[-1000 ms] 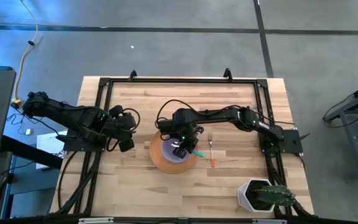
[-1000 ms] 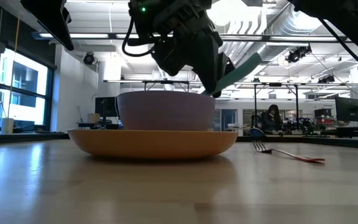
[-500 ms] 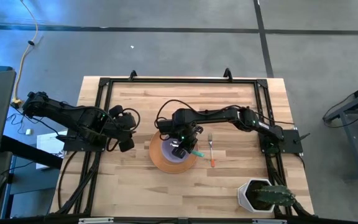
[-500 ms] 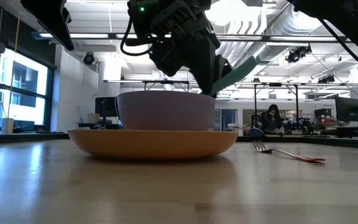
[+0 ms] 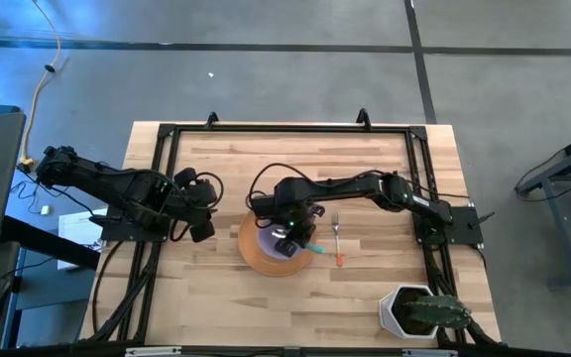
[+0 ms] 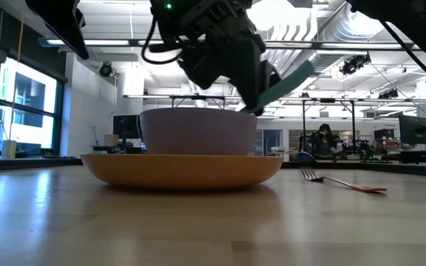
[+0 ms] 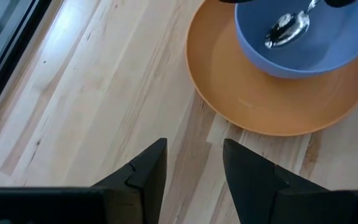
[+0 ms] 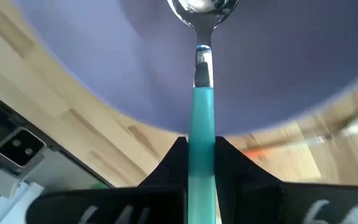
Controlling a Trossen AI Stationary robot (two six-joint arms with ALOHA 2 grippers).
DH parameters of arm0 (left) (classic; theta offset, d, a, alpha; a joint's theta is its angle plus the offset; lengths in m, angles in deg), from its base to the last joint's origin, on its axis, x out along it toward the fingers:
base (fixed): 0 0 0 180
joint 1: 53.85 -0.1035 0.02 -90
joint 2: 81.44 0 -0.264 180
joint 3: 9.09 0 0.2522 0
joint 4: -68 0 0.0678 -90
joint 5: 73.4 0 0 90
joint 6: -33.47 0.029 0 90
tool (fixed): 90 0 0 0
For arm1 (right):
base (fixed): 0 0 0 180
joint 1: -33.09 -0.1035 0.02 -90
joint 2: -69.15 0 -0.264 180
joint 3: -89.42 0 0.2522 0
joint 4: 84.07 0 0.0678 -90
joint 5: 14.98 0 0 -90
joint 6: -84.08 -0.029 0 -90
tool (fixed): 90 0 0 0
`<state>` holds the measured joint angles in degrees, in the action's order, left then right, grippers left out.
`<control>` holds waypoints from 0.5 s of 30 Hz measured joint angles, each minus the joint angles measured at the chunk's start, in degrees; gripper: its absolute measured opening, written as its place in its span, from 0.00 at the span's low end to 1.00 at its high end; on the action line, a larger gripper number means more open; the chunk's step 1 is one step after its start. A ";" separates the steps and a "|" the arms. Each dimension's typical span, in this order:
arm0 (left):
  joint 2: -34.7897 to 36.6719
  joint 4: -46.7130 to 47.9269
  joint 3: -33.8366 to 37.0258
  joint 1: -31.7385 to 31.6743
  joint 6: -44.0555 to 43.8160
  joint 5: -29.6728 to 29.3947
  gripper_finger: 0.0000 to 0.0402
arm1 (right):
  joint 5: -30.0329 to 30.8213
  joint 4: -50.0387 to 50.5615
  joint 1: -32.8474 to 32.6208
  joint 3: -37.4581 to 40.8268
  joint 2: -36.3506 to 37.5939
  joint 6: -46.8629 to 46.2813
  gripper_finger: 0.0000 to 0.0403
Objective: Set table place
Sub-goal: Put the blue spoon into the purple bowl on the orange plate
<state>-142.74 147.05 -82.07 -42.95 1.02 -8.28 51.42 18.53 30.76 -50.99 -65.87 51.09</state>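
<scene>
Teal-handled metal spoon (image 8: 201, 155) is clamped in the right gripper (image 5: 291, 230), its head dipping inside the lavender bowl (image 6: 197, 131), which sits on the round orange plate (image 5: 256, 256) mid-table. Just at the plate's three o'clock lies the orange-handled fork (image 5: 337, 241). Only releasing the spoon seems left. The left gripper (image 7: 193, 171), fingers apart and empty, waits at nine o'clock.

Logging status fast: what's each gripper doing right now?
Left gripper: open, empty, beside the plate.
Right gripper: shut on the spoon, over the bowl.
</scene>
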 joint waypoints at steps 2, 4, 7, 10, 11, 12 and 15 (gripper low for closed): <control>0.00 -0.33 0.00 0.00 0.02 0.00 0.36 | 0.00 1.39 -0.02 0.02 0.00 0.00 0.03; 0.00 -1.09 0.00 0.00 0.26 0.02 0.36 | -0.08 0.97 -0.02 0.04 0.00 -0.01 0.03; 0.00 -1.38 -0.01 -0.01 0.48 0.00 0.36 | -0.48 0.48 -0.02 0.04 0.00 0.00 0.03; 0.00 -1.37 0.00 -0.02 0.50 0.00 0.36 | -0.48 0.51 -0.02 0.04 0.00 0.00 0.03; 0.00 -1.35 -0.01 -0.02 0.50 0.00 0.36 | -0.50 0.51 -0.04 0.04 0.00 -0.04 0.04; 0.00 -1.35 -0.01 -0.01 0.50 0.01 0.36 | -0.50 0.51 -0.04 0.04 0.00 -0.18 0.04; 0.00 -1.35 0.00 -0.01 0.52 0.00 0.36 | -0.50 0.44 -0.04 0.04 -0.02 -0.21 0.06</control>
<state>-142.74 145.70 -82.07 -42.96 1.55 -8.28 50.92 18.96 30.72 -50.95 -65.89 50.88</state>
